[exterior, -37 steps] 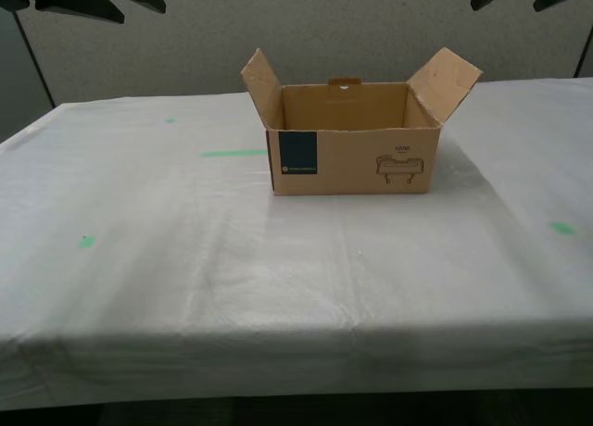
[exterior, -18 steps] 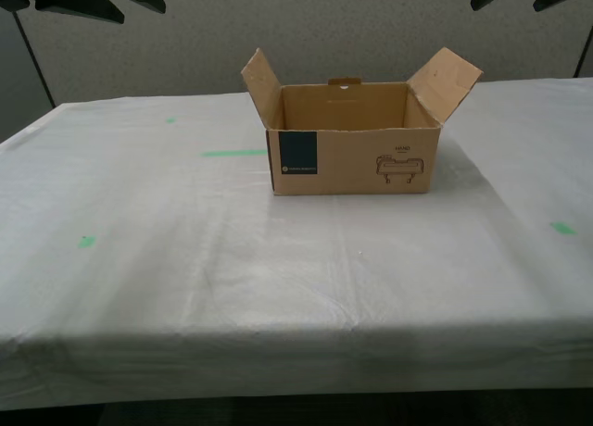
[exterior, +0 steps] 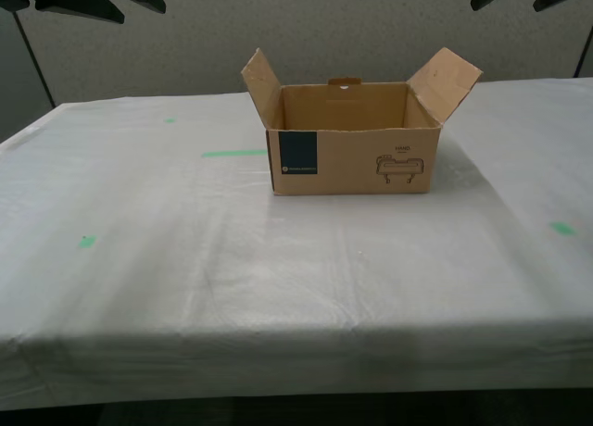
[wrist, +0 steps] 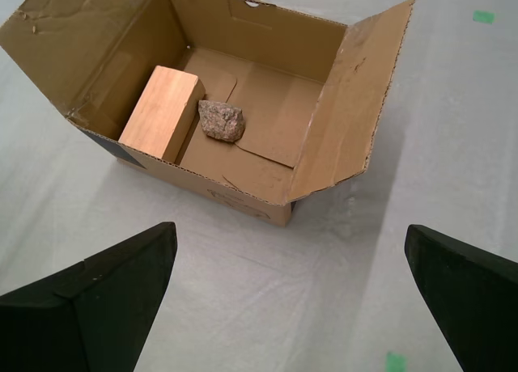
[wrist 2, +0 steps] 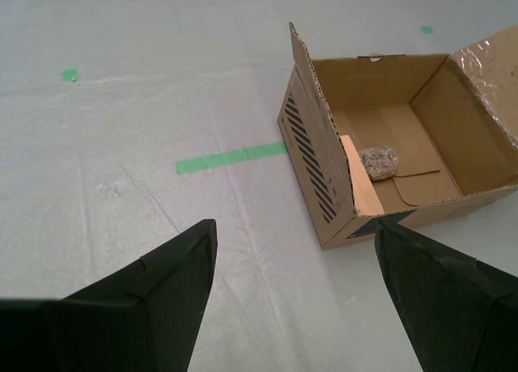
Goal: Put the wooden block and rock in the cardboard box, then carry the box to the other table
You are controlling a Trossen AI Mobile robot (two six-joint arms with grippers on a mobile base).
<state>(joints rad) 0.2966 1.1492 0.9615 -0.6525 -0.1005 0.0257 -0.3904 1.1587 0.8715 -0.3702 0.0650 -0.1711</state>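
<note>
Cardboard box (exterior: 352, 157) sits apart from both grippers' spread, empty fingers (wrist: 97, 299).

Open cardboard box (exterior: 353, 153) on the table (exterior: 185, 259)

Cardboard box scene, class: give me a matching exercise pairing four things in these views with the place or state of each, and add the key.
Things:
1. wooden block
2. rock
3. cardboard box
4. my first gripper

Places or states:
A. open, holding nothing, above the sheet in front of the box
B. standing on the white sheet, flaps up
C. inside the box, against a side wall
D. on the box floor, beside the block

Pairs: 1-C, 2-D, 3-B, 4-A
</note>
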